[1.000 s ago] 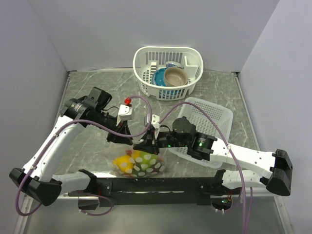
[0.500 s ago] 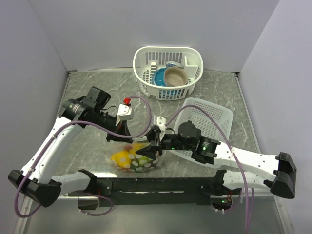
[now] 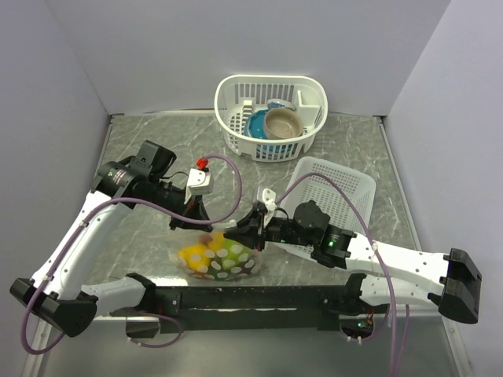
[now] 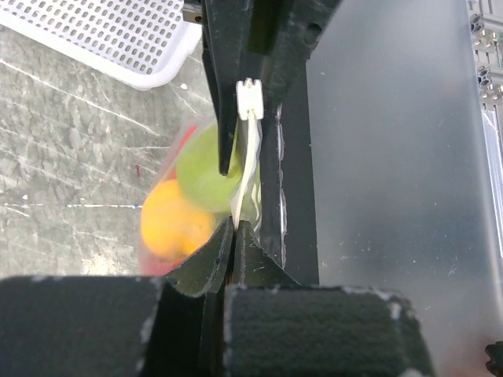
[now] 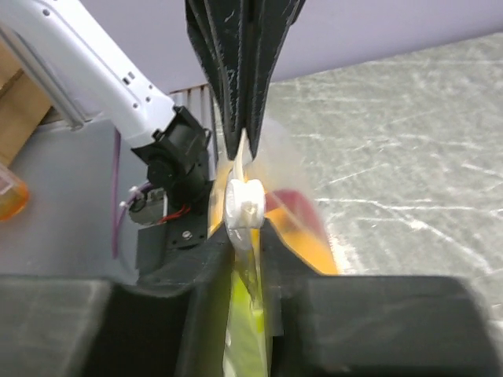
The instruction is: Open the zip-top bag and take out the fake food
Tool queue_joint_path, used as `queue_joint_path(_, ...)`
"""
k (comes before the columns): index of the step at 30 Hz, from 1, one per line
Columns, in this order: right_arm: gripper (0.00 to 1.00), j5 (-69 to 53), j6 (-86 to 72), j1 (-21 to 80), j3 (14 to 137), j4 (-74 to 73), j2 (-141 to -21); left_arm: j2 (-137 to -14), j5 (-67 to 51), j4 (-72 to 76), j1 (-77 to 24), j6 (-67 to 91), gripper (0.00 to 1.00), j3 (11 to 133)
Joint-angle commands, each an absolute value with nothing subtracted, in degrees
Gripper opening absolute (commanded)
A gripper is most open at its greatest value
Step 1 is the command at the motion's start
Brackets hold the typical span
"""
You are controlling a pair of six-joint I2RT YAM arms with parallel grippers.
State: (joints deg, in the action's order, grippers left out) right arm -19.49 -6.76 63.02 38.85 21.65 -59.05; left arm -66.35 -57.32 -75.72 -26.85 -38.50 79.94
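Grey marbled table – pale lilac walls, zip-top bag front-centre

A robotics lab cell: plain partition walls box in a marble-patterned desk, with the robot arms' mounting rail at six o'clock.

Clear, glossy plastic zip-top bag (white-dotted) holds smooth, shiny plastic fake food; marble-patterned table; white plastic lattice basket.
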Motion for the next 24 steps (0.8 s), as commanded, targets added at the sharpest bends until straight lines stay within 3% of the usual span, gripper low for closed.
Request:
queue_joint_path(1, 0.06, -18.7, -7.5, 62.2, 37.5, 25.8, -57.2, -65.0, -58.7, -74.8, -27.1, -38.6, 0.02, 79.5)
queue_joint_path(3, 0.00, -19.2, -7.3, 62.0, 37.4, 25.7, -57.0, -64.5, -58.4, -73.4, -27.1, -38.1, 0.06, 78.2)
queue_joint_path(5, 0.00, -19.8, -6.6, 61.8, 38.3, 24.4, -57.4, -64.2, -57.7, -71.2, -27.1, -35.9, 0.30, 77.6)
queue_joint_path(6, 0.00, -20.4, -6.4, 61.8, 38.8, 23.8, -57.7, -64.2, -57.8, -70.5, -27.1, -35.5, 0.33, 78.3)
queue_joint_path(8, 0.00, -21.7, -5.5, 61.8, 41.0, 21.4, -59.6, -65.5, -58.4, -69.2, -27.1, -34.2, 0.55, 80.4)
queue_joint_path(12, 0.00, -25.7, -4.7, 61.7, 45.1, 18.0, -63.4, -69.4, -62.3, -68.1, -27.1, -32.3, 0.76, 89.2)
queue_joint_path(17, 0.00, -26.8, -4.1, 61.8, 47.4, 16.6, -65.2, -75.6, -67.4, -74.3, -27.7, -36.1, 0.80, 94.6)
queue_joint_path(24, 0.00, -26.6, -3.0, 61.9, 48.1, 14.7, -64.2, -73.7, -64.5, -68.8, -30.2, -32.7, 0.74, 87.0)
